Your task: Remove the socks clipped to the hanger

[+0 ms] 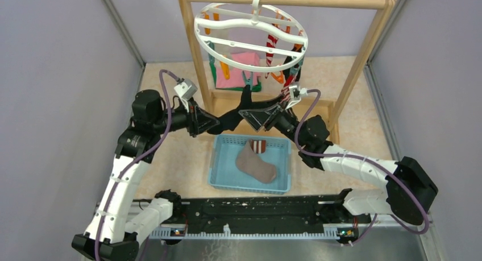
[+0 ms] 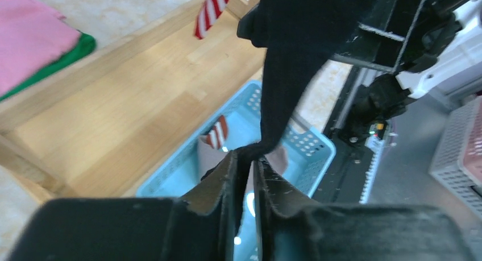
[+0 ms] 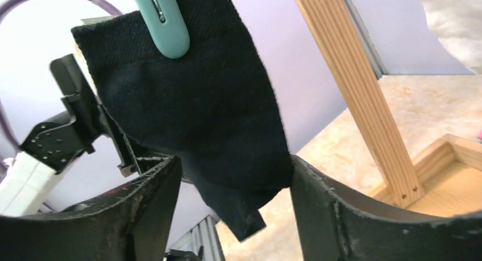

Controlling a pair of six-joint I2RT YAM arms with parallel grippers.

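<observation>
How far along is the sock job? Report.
Done: grey sock lies in the basket. In hand: left gripper pinches the black sock, held by its teal clip; right gripper open around it. Left: that one, plus the striped sock, another black one and a white one on the hanger.

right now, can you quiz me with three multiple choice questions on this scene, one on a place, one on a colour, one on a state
1. Where does the grey sock lie? A in the blue basket; B clipped overhead; C draped on an arm.
2. What colour is the clip holding the black sock? A white; B red; C teal.
3. How is the right gripper? A shut on the sock; B open around it; C far from it.
Answers: A, it lies flat inside the basket; C, the teal clip pinches the sock's top edge; B, its fingers stand apart either side of the sock.
</observation>
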